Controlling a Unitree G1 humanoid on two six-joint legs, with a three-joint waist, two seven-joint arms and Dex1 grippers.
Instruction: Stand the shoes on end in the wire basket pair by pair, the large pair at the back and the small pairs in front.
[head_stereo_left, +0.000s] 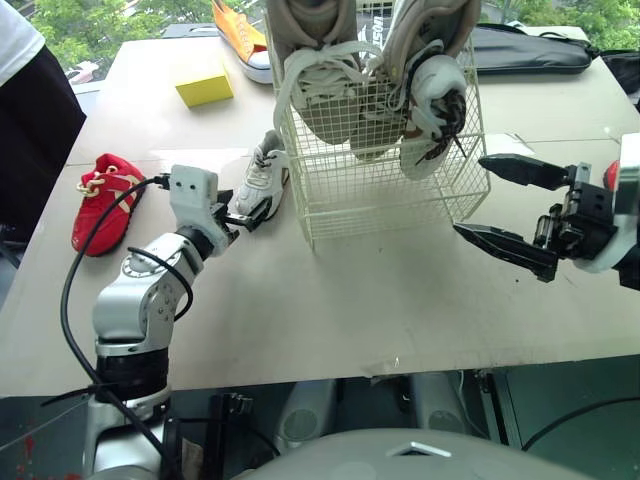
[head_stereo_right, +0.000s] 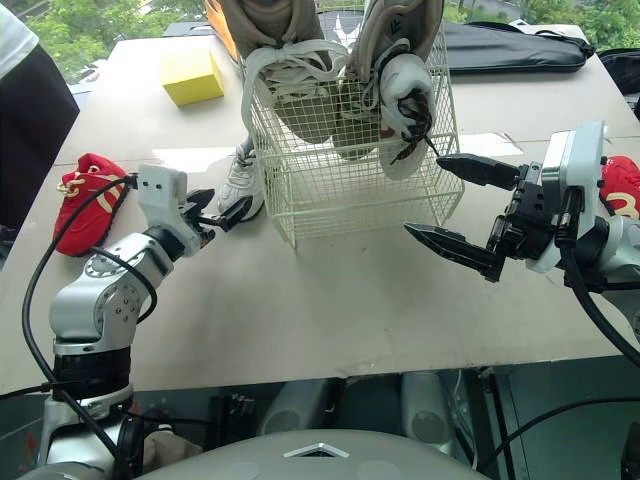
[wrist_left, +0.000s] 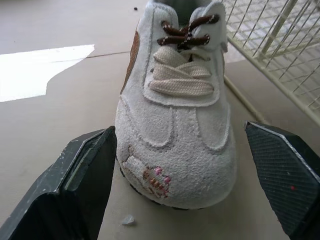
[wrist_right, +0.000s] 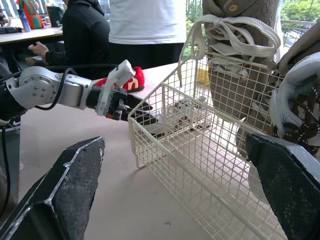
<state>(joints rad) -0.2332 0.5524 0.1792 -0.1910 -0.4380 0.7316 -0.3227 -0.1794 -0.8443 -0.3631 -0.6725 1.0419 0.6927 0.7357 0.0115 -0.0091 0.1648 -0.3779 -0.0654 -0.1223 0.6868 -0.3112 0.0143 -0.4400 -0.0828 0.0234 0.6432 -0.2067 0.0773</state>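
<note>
my left gripper (head_stereo_left: 252, 213): fingers apart, small white shoe (wrist_left: 175, 125) toe between them | my right gripper (head_stereo_left: 470, 195): fingers apart, beside basket (head_stereo_left: 380, 190)

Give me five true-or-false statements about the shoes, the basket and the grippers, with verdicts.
1. The left gripper is open around the toe of the small white shoe. True.
2. That white shoe is inside the wire basket. False: it lies on the table beside the basket.
3. The right gripper holds a red shoe. False: it is open and empty.
4. Large shoes stand on end in the basket. True.
5. The yellow block is in the basket. False: it sits on the table.
</note>
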